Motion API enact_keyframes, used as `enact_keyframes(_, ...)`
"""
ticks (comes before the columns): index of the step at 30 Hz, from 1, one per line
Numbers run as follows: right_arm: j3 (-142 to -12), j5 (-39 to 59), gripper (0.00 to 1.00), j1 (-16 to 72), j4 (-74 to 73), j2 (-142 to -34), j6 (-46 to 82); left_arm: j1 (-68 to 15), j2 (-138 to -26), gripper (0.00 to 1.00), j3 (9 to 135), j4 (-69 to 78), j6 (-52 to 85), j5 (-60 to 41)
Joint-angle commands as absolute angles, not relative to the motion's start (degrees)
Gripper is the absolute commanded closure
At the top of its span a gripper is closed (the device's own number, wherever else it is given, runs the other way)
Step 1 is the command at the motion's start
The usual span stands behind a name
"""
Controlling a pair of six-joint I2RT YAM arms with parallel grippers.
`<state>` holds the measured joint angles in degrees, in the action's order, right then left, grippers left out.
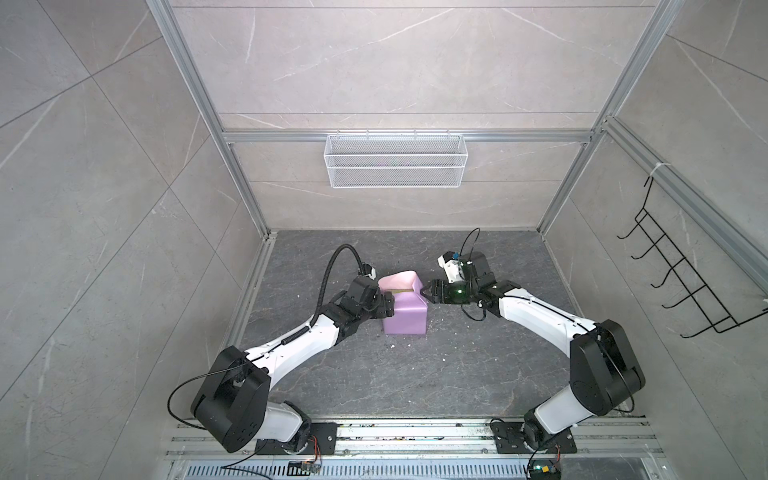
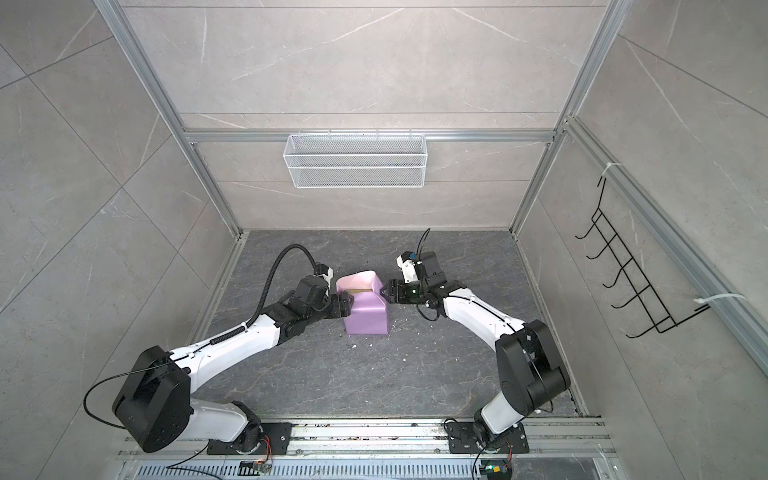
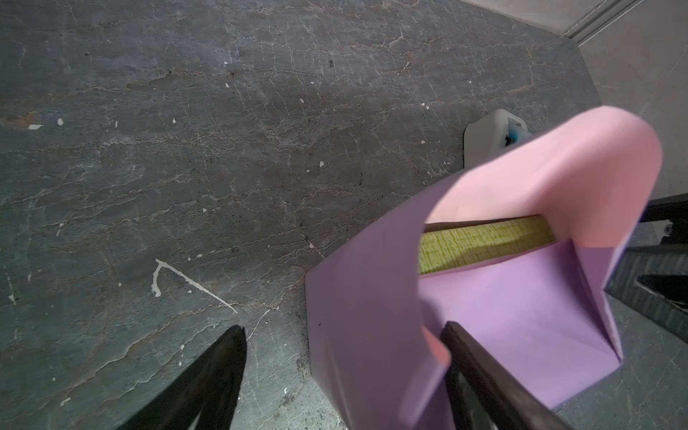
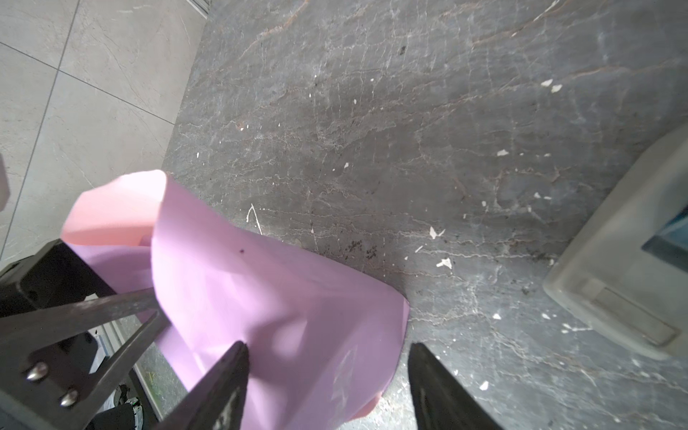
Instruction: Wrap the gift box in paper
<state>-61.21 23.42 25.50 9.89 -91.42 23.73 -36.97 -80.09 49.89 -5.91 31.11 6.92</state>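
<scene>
While the gift box [image 3: 484, 242] lies on the dark stone counter [image 1: 415, 374] out in front of the wire basket [image 1: 395, 160], we see it almost wholly covered by the paper [image 1: 403, 318], whose lilac face is turned outward over the top and sides in both top views. At the end nearest the basket the paper stands open like a mouth with its pale pink face showing. Only a narrow olive-green ribbed strip of the box shows there, under the pink flap. The left hand [image 1: 388, 305] sits at the parcel's left side with its jaws wide apart. In the left wrist view we find one finger [image 3: 208, 379] over bare counter and the other [image 3: 484, 365] inside the upright lilac side wall, so the wall stands between them unpinched. The right hand [image 1: 428, 293] is at the right side, toward the basket end, also spread and gripping nothing. One of its fingers [image 4: 223, 383] is over lilac paper, the other [image 4: 439, 391] over bare counter. We cannot tell whether a tip touches the fold. A grey-white device [image 4: 614, 279] sits just beside that hand, and small white flecks [image 1: 409, 345] dot the counter on the parcel's side away from the basket.
</scene>
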Motion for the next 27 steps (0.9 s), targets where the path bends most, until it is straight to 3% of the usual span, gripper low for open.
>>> enact_keyframes(1,-63.6,24.4,0.31,26.0,7.9,-92.8,24.8,-36.6,-80.8,0.17,50.5,-6.0,30.5,7.3)
enact_keyframes(27,-64.3,23.4,0.31,27.5,6.2,-98.6,25.5,-36.6,-80.4,0.17,50.6,-5.9,29.7,7.6)
